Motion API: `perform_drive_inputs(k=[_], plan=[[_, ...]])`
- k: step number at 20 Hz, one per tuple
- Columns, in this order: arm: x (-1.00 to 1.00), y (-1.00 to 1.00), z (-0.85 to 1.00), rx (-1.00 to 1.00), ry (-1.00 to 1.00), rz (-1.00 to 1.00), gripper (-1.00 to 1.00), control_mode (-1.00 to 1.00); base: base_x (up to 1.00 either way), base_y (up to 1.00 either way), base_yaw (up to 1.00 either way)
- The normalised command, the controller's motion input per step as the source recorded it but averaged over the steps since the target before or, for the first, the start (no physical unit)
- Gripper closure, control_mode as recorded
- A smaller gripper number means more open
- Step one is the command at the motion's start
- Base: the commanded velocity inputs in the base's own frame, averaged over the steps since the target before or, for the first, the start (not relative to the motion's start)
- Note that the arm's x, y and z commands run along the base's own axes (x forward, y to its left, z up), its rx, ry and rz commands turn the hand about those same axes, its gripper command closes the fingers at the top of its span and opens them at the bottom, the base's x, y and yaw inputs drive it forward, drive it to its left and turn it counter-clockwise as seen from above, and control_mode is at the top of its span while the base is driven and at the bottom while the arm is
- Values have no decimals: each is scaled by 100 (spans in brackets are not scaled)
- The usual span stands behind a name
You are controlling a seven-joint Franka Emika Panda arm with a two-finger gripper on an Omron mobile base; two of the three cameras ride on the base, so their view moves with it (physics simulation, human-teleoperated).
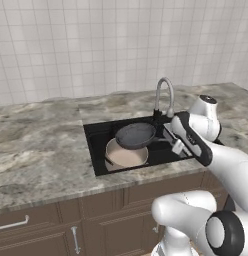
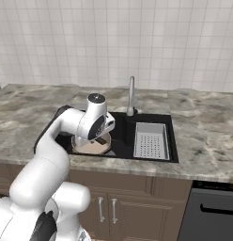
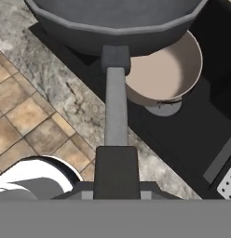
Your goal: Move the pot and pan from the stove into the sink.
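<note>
Countertop (image 1: 41,150) of grey-brown marble is shown along a white tiled wall, with wooden cabinets beneath. A black sink (image 1: 96,145) is recessed into it, with a curved silver faucet (image 1: 164,95) at its back edge and a grey perforated drainer tray (image 2: 151,140) on one side of the basin. The white robot arm is reached over the front of the basin. The beige pot (image 1: 127,156) is already seated on the sink floor. The dark pan (image 1: 135,135) is held above the pot, overlapping its rim in the left base view; whether the two touch cannot be told. The gripper (image 3: 116,153) is closed tight on the end of the pan's long grey handle (image 3: 116,107), as seen in the hand view.

The step in hand is judged to be the lowering of the pan into the sink. It would be done well if the pan were kept level, brought down slowly until it is supported by the pot or the basin floor, and released only then. A drop from height could tip it against the pot's rim. The faucet should be avoided by the arm.
</note>
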Motion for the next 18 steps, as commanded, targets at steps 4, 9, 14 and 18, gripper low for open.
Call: perform_drive_inputs(k=[4,9,14,18], plan=[[5,0,-9,0,2,-1,100,-100,0,0,0],[18,0,-16,-3,7,-4,100,-100,0,0,0],[45,2,-28,-7,11,-14,100,-100,0,0,0],[55,4,-31,-9,12,-19,100,-100,0,0,0]])
